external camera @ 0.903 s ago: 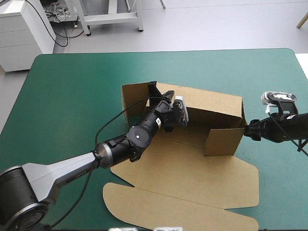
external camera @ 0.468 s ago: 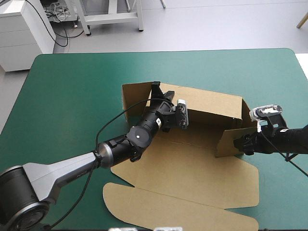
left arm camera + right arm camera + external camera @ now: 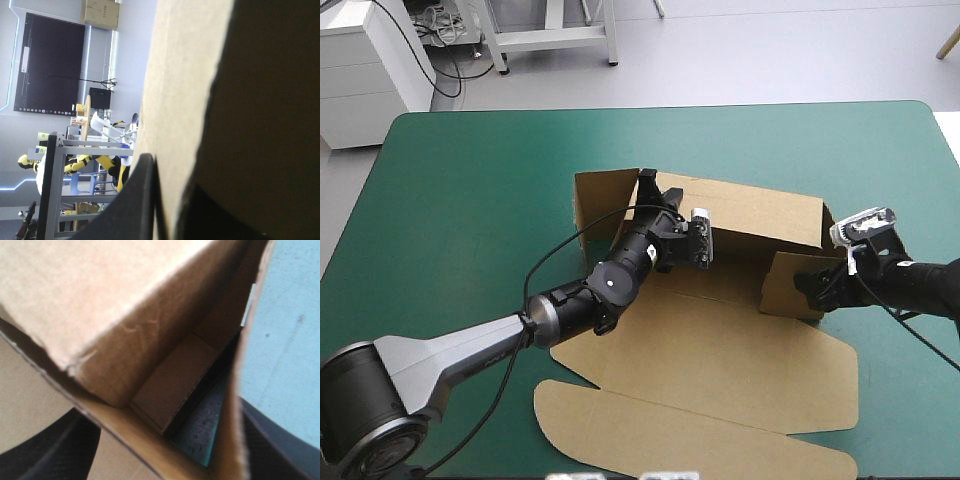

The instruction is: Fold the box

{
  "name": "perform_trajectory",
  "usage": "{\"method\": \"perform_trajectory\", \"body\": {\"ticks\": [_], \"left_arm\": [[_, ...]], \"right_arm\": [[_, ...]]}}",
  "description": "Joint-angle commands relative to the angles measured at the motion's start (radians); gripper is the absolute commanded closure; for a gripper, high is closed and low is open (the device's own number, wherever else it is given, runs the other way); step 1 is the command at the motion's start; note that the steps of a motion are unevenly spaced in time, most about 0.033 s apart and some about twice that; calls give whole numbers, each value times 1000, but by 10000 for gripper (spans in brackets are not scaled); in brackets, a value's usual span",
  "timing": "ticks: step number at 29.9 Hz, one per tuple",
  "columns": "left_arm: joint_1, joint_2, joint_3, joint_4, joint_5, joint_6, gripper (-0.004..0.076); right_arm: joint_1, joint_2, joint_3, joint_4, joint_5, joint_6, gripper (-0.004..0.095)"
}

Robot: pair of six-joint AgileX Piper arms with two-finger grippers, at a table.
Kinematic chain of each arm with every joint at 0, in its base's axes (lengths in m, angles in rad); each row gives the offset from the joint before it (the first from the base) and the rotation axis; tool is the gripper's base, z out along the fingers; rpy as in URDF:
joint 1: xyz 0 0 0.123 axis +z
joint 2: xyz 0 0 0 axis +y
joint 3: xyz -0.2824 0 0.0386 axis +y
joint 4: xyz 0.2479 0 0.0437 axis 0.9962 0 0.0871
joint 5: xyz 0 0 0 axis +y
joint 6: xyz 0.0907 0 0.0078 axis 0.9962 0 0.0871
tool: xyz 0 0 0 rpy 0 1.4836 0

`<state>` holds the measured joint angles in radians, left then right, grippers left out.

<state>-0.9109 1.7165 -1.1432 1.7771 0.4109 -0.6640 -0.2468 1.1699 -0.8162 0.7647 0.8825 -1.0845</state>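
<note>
At the left, the high view shows the left pincer [image 3: 645,188] reaching across the flat board to the far left corner of the box [image 3: 720,350], at the top edge of the upright back wall. Its grip is hard to judge from there. The left wrist view settles it: the left pincer [image 3: 167,172] is all but closed. A pale cut edge of the box [image 3: 175,75] runs up between the two black fingers [image 3: 135,205], so it is clamped on that wall. Board fills most of that view.

The box lies around the middle of the teal-green table [image 3: 470,170], toward its right and near side. The left arm crosses the base panel and hides part of the box's left end. The long back wall stands upright, with a short flap turned forward at its left corner. Base and lid lie flat toward the near edge, and the lid ends in rounded tabs.

At the right, the right pincer [image 3: 808,290] meets a short side flap that stands tilted over the base. The right wrist view shows what the high view cannot: the right pincer [image 3: 162,410] is spread wide and grips nothing. Its fingers [image 3: 45,455] stand on either side of a thin board edge. A small tab sits inside the corner, and the bare table [image 3: 285,340] shows beyond.
</note>
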Motion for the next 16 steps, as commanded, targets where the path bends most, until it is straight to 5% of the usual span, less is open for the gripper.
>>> {"method": "perform_trajectory", "body": {"ticks": [1, 8, 16], "left_arm": [[4, 7, 17, -70, -72, -19, 731], [4, 7, 17, -72, -75, -21, 731], [4, 7, 17, -78, -71, -24, 731]], "right_arm": [[52, -11, 28, 62, -67, -25, 263], [184, -27, 132, 178, -349, -25, 263], [232, -31, 137, 189, -348, -12, 263]]}}
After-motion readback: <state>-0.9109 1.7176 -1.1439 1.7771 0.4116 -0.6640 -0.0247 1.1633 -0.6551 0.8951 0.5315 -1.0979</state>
